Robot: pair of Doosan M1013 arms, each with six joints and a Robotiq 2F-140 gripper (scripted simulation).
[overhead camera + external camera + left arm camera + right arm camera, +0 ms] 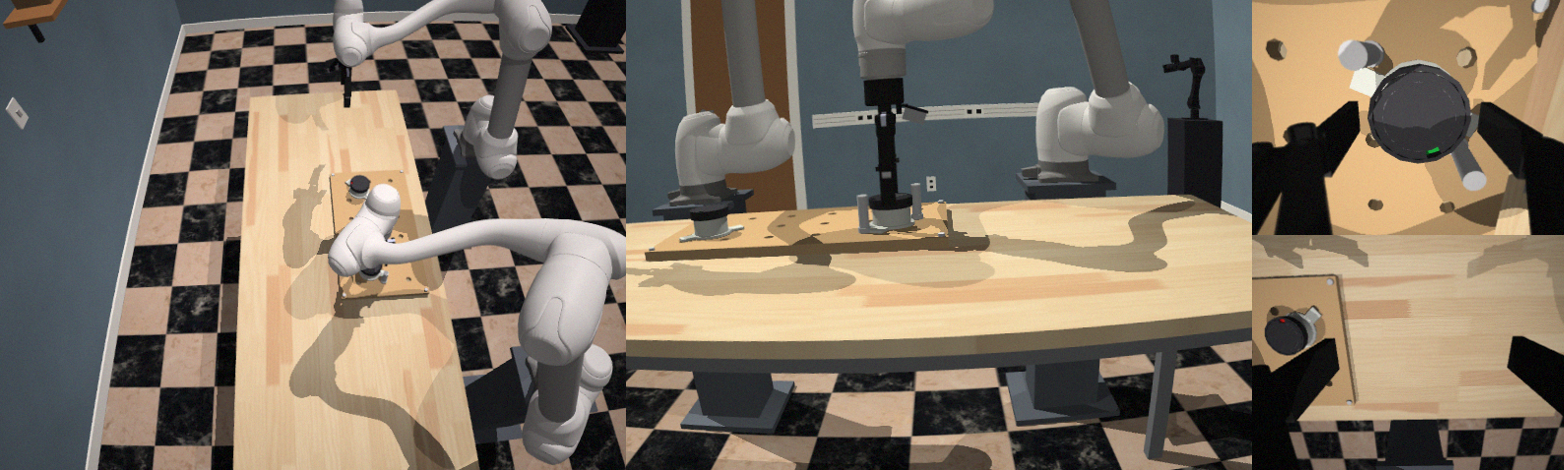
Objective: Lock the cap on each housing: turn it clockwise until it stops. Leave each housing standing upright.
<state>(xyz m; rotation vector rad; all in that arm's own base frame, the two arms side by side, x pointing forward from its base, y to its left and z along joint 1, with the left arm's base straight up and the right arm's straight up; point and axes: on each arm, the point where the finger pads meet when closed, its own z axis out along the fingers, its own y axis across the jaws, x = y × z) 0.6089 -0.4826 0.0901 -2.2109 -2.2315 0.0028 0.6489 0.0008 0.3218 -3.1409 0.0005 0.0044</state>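
Observation:
One black cap (897, 201) (1420, 111) sits on a white housing (891, 219) that stands upright between two grey posts. A green mark (1434, 151) shows on this cap. My left gripper (1419, 117) is open, its fingers on either side of the cap with a gap at each side. The other black cap (359, 183) (709, 211) (1287, 335) sits on an upright white housing (358, 195) (711, 228) (1283, 321) and shows a red mark. My right gripper (346, 104) (1423, 352) is open and empty, beyond the board at the table's far end in the top view.
Both housings stand on a wooden board (379, 182) (752, 229) with several holes. The grey posts (862, 212) (1474, 180) rise close beside the left gripper's fingers. The left arm (455, 240) reaches over the board and hides part of it in the top view.

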